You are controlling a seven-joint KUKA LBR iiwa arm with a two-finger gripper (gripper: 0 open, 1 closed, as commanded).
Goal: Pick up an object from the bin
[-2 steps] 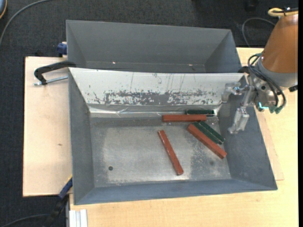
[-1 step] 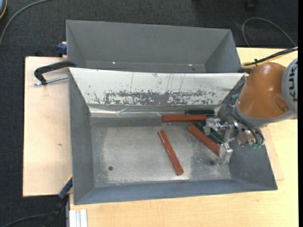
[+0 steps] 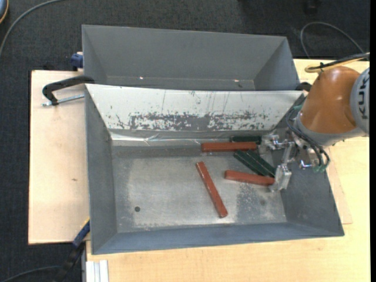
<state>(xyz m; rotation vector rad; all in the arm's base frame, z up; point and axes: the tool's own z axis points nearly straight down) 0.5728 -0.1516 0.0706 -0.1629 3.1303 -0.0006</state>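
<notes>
My gripper (image 3: 275,162) is low at the right side of the bin floor, open, one fingertip near the back wall and the other toward the front. A dark green stick (image 3: 254,161) lies slanted with its right end between the fingers. Just in front of it lies a short red stick (image 3: 249,178), whose right end touches or sits beside the nearer fingertip (image 3: 282,181). Nothing is lifted off the floor.
A long red stick (image 3: 228,147) lies along the foot of the back wall with a dark green piece (image 3: 244,139) behind it. Another red stick (image 3: 211,189) lies diagonally in the middle of the floor. The sloped right wall stands close behind the gripper.
</notes>
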